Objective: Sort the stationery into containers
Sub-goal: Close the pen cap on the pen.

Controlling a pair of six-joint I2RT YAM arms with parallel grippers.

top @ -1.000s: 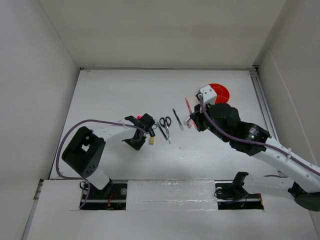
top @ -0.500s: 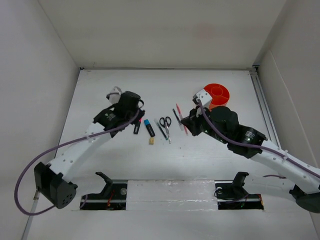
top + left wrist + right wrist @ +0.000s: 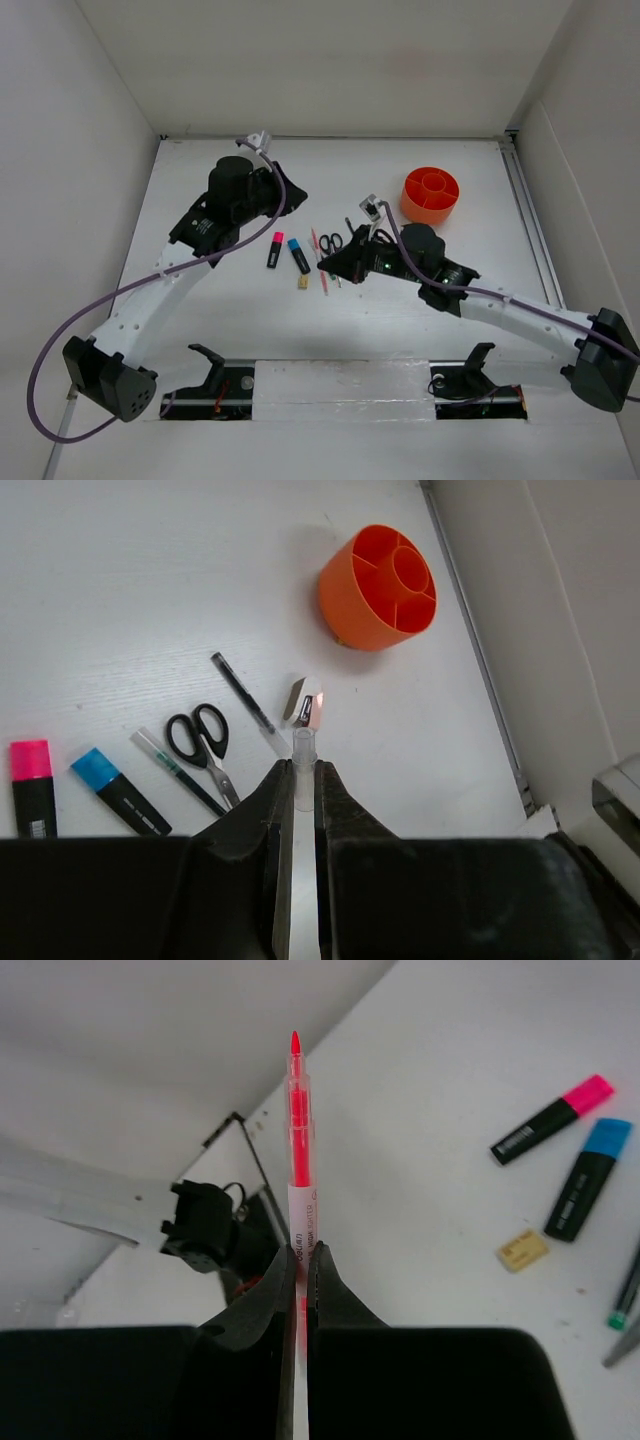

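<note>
right gripper clamped on pink pen, tip pointing 12 o'clock in wrist view. left gripper pinching thin pale pen. orange organiser upright on table, at 2 o'clock from scissors, well apart.

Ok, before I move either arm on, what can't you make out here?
Top external: what the left hand grips, too small and dark against its wrist.
Left wrist: the clear pen, only its tip shows past the hand; the small whitish item beyond it, too blurred to name.
Right wrist: the pink pen, rear end buried in the right hand.
</note>
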